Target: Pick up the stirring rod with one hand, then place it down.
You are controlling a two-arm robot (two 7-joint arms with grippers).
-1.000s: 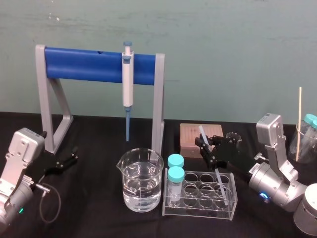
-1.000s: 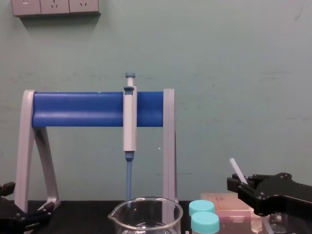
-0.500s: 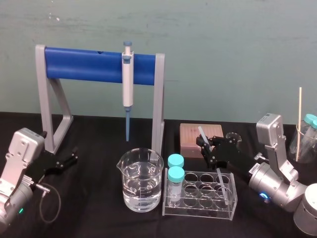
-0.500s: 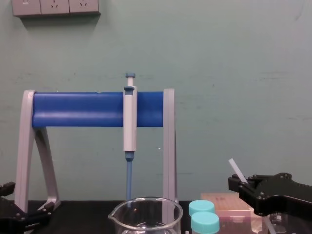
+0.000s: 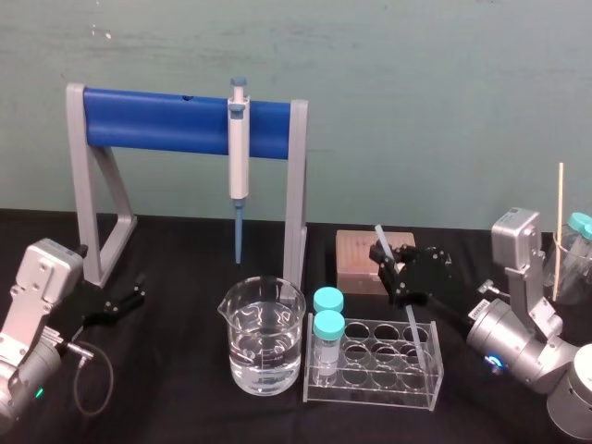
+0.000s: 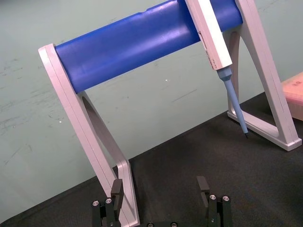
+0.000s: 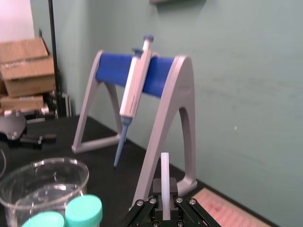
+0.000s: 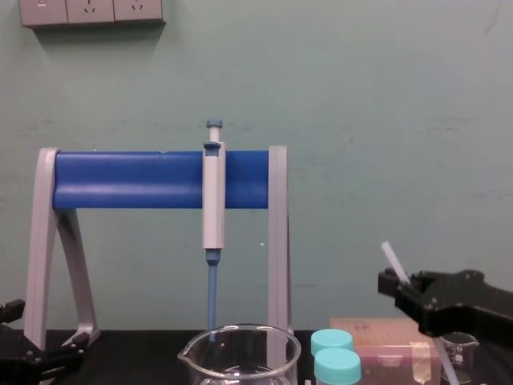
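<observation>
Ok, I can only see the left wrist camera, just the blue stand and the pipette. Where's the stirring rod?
Observer: The right gripper is shut on the stirring rod, over the table's right side.
Operator: Is it standing up straight?
Observer: No, it's tilted. Its top leans to the robot's left and its lower end is down by the clear tube rack.
Operator: Is my gripper close to it?
Observer: No. The left gripper sits low at the table's left edge, across the table from the rod.
</observation>
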